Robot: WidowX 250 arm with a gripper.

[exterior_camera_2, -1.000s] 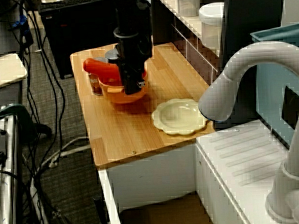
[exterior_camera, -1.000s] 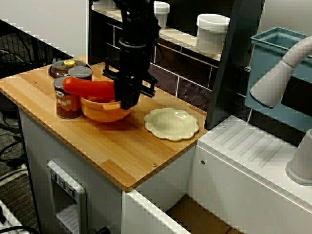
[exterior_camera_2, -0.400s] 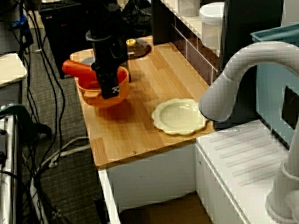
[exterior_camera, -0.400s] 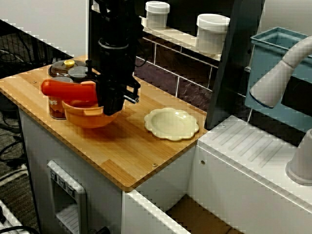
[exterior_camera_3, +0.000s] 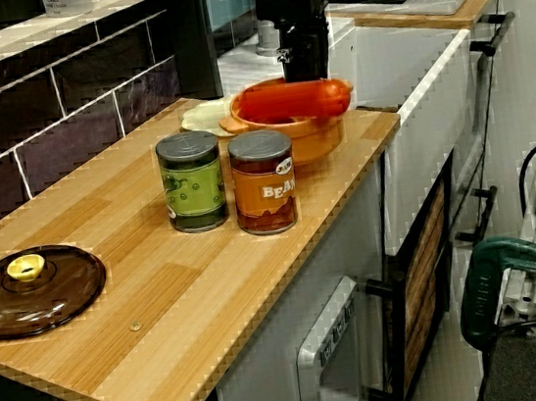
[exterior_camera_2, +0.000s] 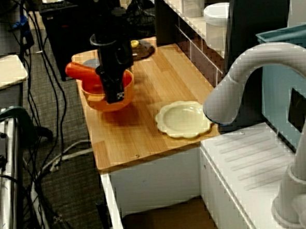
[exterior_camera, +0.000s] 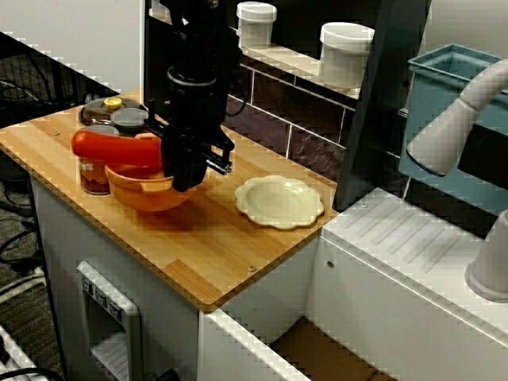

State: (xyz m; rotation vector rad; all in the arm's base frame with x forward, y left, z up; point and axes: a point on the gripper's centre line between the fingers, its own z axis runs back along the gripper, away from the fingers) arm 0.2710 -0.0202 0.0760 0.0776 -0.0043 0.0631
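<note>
Pinching orange pot (exterior_camera: 141,192) rim, hand (exterior_camera: 187,179) clamped.

Green can (exterior_camera_3: 192,181) and bean can (exterior_camera_3: 264,181) stand just beside the orange pot (exterior_camera: 147,194) — no way through there. Between pot and cream plate (exterior_camera: 279,201) the bench (exterior_camera: 214,254) lies open, its front strip too.

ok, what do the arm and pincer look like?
The arm is all black, round segments with a ringed collar above the wrist. The pincer is black too, blocky, with small pale fittings on its side. No markings legible.
</note>
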